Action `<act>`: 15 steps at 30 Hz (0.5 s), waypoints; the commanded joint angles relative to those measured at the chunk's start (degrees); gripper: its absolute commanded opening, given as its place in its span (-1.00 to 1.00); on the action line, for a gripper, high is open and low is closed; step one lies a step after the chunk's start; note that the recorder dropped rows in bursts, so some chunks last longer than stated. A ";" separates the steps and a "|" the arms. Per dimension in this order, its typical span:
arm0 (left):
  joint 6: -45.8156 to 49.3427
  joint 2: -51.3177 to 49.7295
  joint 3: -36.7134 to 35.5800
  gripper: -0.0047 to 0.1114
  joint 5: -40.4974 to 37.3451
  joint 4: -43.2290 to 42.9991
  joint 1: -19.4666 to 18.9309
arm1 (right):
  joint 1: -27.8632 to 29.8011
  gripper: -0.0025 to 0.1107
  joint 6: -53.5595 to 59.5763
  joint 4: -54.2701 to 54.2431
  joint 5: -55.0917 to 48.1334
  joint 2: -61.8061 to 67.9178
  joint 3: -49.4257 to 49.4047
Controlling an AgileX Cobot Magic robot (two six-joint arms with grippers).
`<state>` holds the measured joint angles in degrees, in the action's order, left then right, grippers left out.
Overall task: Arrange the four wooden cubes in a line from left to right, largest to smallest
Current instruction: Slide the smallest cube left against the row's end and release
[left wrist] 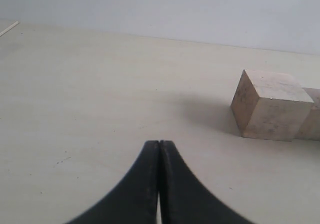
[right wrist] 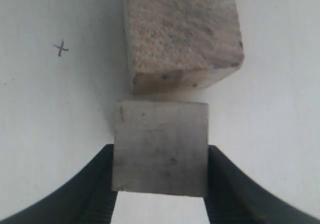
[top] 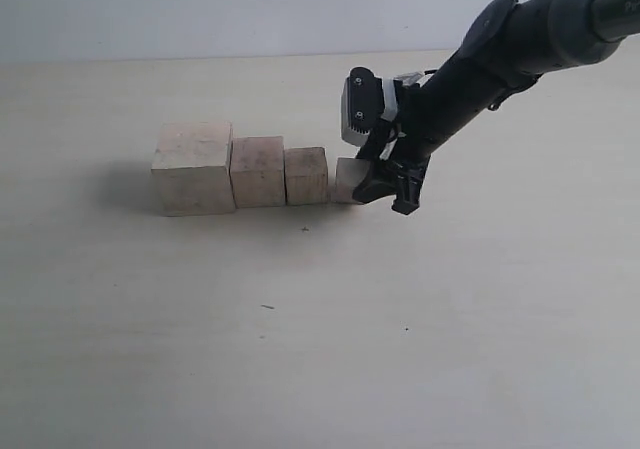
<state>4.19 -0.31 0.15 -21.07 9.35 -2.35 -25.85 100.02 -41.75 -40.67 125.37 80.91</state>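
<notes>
Wooden cubes point(top: 258, 171) run in a straight left-to-right row, with the largest cube point(top: 193, 169) leftmost and the smallest cube point(top: 346, 179) rightmost, clamped squarely by the right gripper point(right wrist: 161, 154). Left gripper point(left wrist: 159, 151) is closed, empty.

Grainy, mottled bare wood on largest cube point(top: 193, 169), smoother matt wood on smallest cube point(right wrist: 160, 146), matt cream table point(top: 300, 349), smooth black plastic-like right gripper point(top: 386, 198)

Four pale wooden cubes point(top: 258, 172) stand in a close row, largest cube point(top: 193, 169) leftmost, smallest cube point(top: 347, 180) rightmost.
</notes>
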 commanded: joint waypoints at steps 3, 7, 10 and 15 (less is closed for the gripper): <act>0.01 0.31 -0.15 -0.92 0.41 0.31 0.26 | 0.16 -0.96 4.99 -3.86 0.26 2.42 0.08; 0.01 0.31 -0.15 -0.92 0.41 0.31 0.26 | 0.16 -0.96 5.38 -5.71 0.26 3.69 0.08; 0.01 0.31 -0.15 -0.92 0.41 0.31 0.26 | 0.16 -0.96 5.38 -7.55 0.26 4.08 0.08; 0.01 0.31 -0.15 -0.92 0.41 0.31 0.26 | 0.16 -0.96 5.51 -7.53 -0.64 4.08 0.08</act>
<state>4.19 -0.31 0.15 -21.07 9.35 -2.35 -25.52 104.74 -50.49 -40.76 128.02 81.40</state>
